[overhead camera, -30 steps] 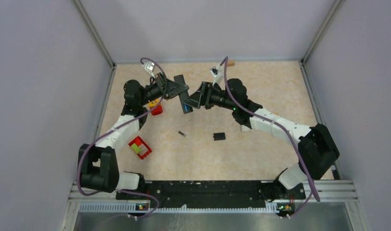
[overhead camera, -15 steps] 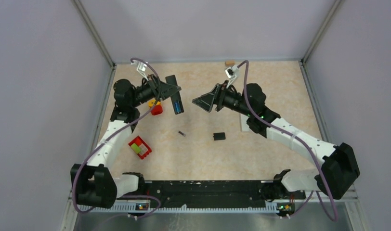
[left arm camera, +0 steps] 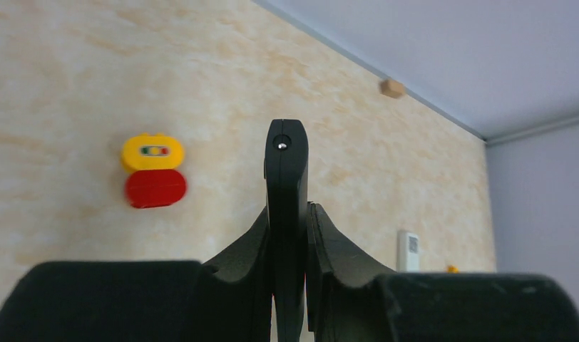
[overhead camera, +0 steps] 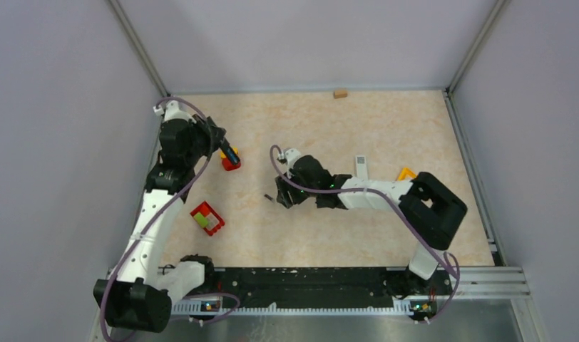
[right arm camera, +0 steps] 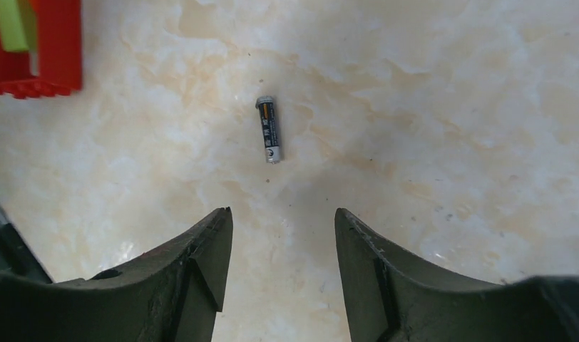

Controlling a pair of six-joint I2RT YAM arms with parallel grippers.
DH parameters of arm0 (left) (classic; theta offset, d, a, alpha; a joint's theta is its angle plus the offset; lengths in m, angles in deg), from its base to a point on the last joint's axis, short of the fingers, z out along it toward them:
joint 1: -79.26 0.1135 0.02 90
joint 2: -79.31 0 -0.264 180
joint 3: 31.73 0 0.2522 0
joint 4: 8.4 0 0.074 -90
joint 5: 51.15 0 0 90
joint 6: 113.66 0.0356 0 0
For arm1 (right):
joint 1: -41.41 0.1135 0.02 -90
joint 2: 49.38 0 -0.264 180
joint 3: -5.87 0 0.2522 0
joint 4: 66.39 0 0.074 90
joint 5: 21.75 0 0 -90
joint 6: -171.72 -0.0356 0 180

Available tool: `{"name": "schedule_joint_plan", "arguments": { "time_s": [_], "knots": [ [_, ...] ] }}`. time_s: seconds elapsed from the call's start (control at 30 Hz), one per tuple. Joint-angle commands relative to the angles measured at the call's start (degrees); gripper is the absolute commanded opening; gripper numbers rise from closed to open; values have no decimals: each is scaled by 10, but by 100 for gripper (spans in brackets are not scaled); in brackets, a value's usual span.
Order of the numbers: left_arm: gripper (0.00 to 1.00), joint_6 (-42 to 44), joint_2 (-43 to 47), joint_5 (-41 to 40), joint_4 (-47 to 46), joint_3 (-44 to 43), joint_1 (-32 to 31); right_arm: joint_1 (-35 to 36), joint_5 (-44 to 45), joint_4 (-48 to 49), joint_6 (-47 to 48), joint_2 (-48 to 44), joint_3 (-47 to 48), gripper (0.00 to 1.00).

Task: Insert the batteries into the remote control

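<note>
my left gripper (left arm camera: 288,217) is pinching the black remote (left arm camera: 285,164) at the centre of the frame. my right gripper (right arm camera: 282,217) is spread wide, a dark battery (right arm camera: 268,130) lying on the table (right arm camera: 429,107) just above its fingertips, upper middle.

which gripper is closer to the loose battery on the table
Right. The right gripper hangs open just short of the battery; the left gripper is far off to the left, clamping the remote control.
</note>
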Motion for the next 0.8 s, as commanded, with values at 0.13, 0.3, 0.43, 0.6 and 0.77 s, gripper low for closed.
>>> {"name": "schedule_joint_plan", "arguments": {
  "time_s": [0.13,0.3,0.43,0.6,0.77],
  "knots": [
    [0,16,54,-191,55,-24,5,46,81,-26,74,123,128,54],
    [0,24,68,-227,60,-21,5,58,98,-59,89,170,173,53],
    [0,30,80,-255,63,-20,5,73,133,-91,106,197,202,49],
    [0,34,91,-273,66,-23,5,88,151,-112,121,226,219,42],
    [0,37,100,-263,65,-23,6,91,160,-133,116,234,228,20]
  ]
}}
